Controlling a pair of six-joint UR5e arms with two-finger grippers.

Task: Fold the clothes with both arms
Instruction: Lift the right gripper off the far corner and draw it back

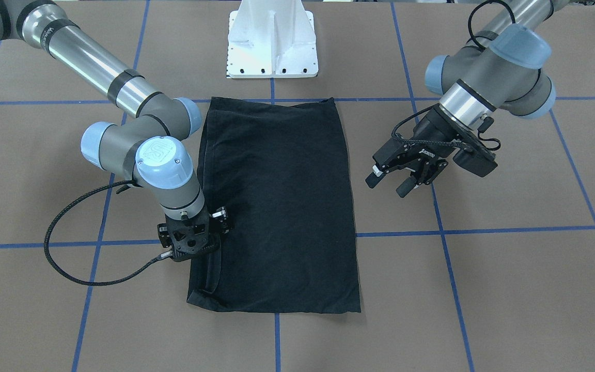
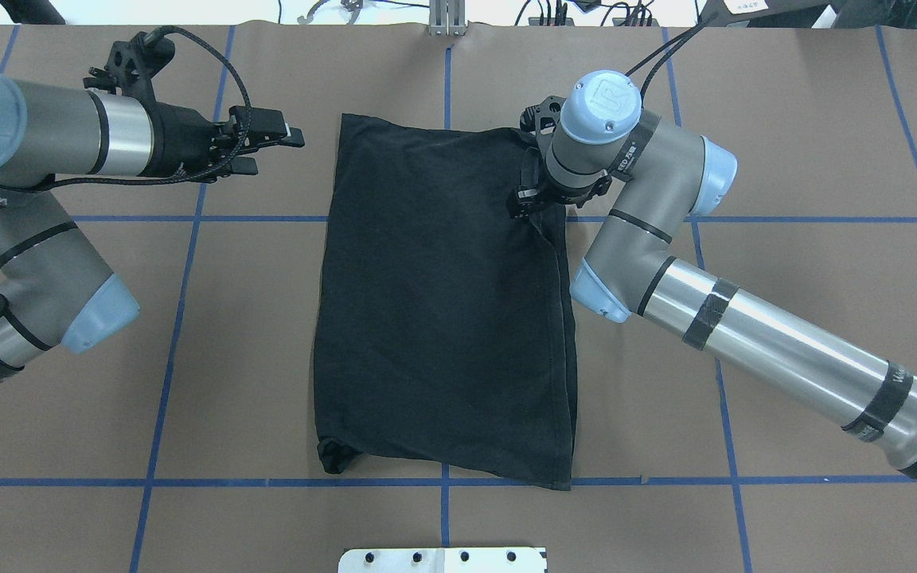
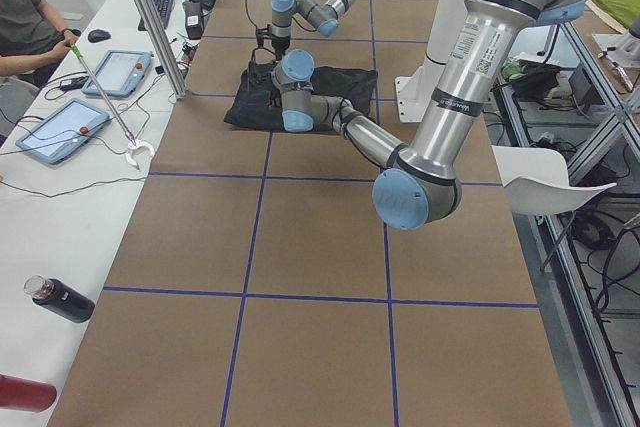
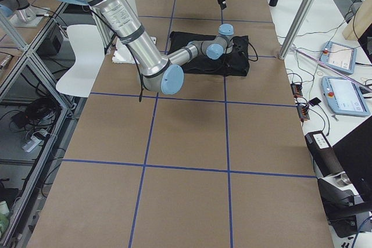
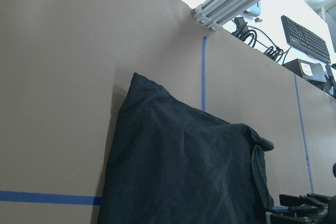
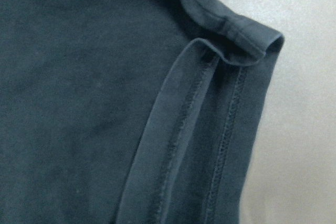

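Observation:
The black T-shirt (image 1: 282, 206) lies folded into a tall rectangle at the table's middle, plain side up, its logo hidden. It also shows in the overhead view (image 2: 435, 318) and the left wrist view (image 5: 178, 171). My right gripper (image 2: 534, 195) points straight down onto the shirt's right edge near the far corner; its fingertips are hidden under the wrist (image 1: 194, 240). The right wrist view shows only a folded hem (image 6: 210, 108) up close. My left gripper (image 2: 277, 153) is open and empty, hovering above bare table left of the shirt's far corner (image 1: 388, 186).
The white pedestal base (image 1: 272, 46) stands at the robot's edge of the table. Blue tape lines (image 2: 188, 219) grid the brown table. A side bench with tablets (image 3: 70, 127) and bottles (image 3: 55, 299) runs along the far edge.

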